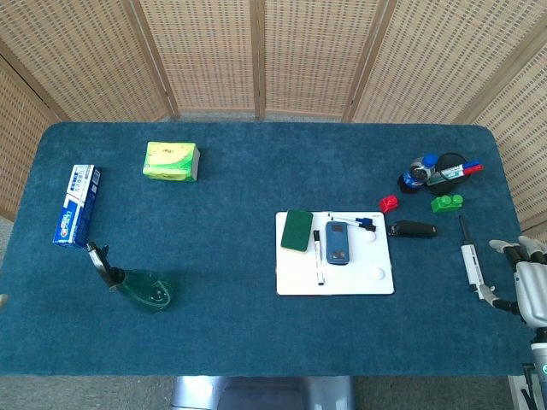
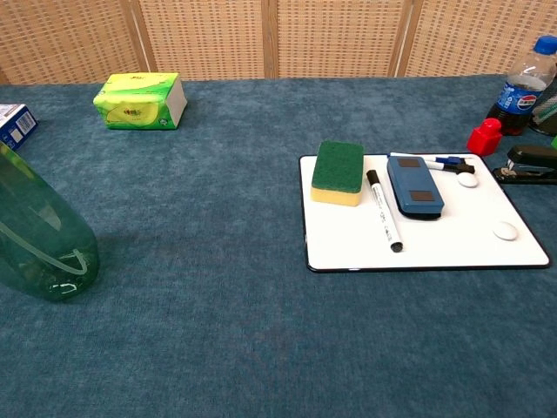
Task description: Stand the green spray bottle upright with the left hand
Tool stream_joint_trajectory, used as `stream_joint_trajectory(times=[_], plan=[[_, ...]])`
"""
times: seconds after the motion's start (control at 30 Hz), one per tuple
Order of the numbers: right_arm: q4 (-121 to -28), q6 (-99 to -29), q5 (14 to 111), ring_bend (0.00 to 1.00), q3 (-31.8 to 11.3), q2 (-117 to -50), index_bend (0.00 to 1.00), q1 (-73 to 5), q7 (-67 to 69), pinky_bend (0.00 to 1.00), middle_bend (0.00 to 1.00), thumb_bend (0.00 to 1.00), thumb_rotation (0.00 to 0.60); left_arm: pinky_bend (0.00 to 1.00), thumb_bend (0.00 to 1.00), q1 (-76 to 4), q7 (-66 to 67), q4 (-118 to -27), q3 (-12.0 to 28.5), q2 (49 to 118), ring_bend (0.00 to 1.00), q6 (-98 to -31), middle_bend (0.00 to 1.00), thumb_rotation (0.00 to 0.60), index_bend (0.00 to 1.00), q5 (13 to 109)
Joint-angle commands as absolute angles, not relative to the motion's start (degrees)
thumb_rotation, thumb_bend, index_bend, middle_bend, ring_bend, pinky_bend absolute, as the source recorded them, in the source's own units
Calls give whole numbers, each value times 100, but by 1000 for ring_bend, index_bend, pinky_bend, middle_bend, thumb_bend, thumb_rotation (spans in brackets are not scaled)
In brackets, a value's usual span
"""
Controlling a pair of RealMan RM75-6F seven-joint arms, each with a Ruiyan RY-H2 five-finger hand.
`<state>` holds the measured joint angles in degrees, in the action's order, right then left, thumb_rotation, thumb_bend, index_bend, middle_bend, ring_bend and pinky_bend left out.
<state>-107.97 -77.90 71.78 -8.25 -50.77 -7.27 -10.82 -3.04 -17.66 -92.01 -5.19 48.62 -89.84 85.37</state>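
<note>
The translucent green plastic spray bottle [image 1: 141,288] stands at about eight o'clock on the blue desk [image 1: 239,213], seemingly upright already. Left robot hand unseen; right robot hand [image 1: 523,278] rests empty, fingers apart. Next: confirm it stands steady.

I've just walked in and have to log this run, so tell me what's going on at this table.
Nothing is being handled right now. The green spray bottle sits alone near the table's front left and appears to stand on its base, nozzle up, with no hand touching it. Only a sliver of the left hand shows at the frame's edge. The right hand hangs at the far right, fingers apart and empty, beside a white pen-like tool.
</note>
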Motion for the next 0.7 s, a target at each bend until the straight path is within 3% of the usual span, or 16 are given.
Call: stream_joint_trajectory(times=[0.03,0.7], plan=[[-10810,-7839,7150,126,-812,-5067,241,-721,-1163,157,317,281,600,409,322,-191,-1510,-9433,-462,4684,292,-8863,335,144,366,8248],[-10622,-8017,7196,121,-734,-5116,241,-635,-1155,151,317,281,600,386,322,-172,-991,-9826,-148,4602,291,-8714,357,155,370,8129]])
